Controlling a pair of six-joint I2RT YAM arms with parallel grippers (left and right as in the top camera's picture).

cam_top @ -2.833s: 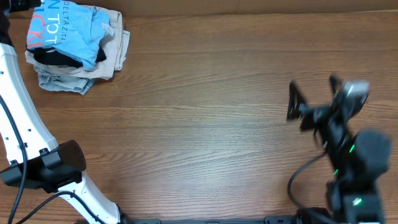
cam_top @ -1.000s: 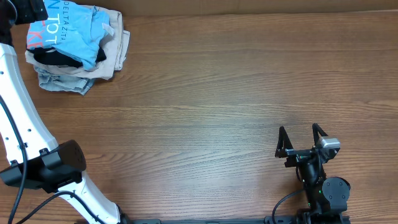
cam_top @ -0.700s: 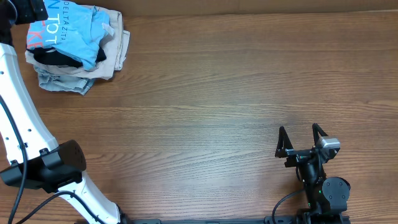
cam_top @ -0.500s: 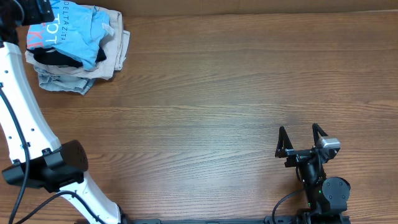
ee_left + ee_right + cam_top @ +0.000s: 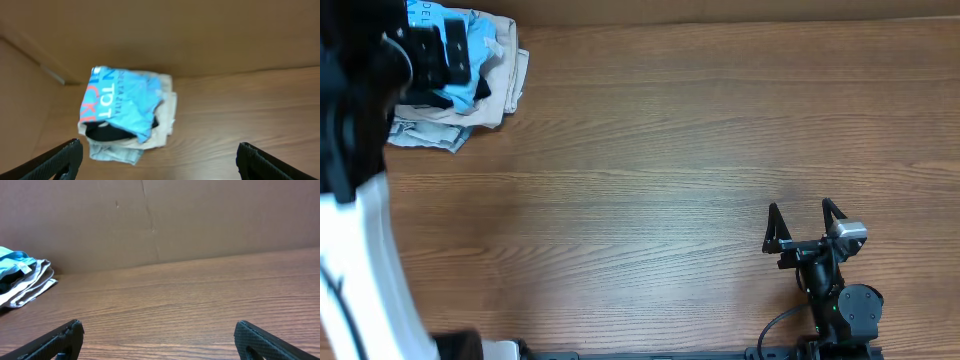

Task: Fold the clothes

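Note:
The clothes, a sky-blue T-shirt [image 5: 122, 97] with white and pink lettering, lies crumpled on top of a stack in the table's far left corner. In the overhead view only a strip of that T-shirt [image 5: 472, 38] shows past my blurred left arm [image 5: 380, 90]. My left gripper [image 5: 160, 161] hangs open above and in front of the stack, touching nothing. My right gripper [image 5: 804, 222] stands open near the front right edge, far from the shirt, with only bare wood between its fingers [image 5: 67, 335].
Under the shirt lie a black garment [image 5: 107, 132], a beige one [image 5: 167, 112] and a pale denim one [image 5: 115, 151]. A brown cardboard wall [image 5: 150, 220] runs along the back edge and left side. The wooden table [image 5: 650, 170] stretches between the two arms.
My left arm has swung right over the stack, now blurred and covering much of it from above. The right arm pulled back to the front edge earlier and has stayed still since.

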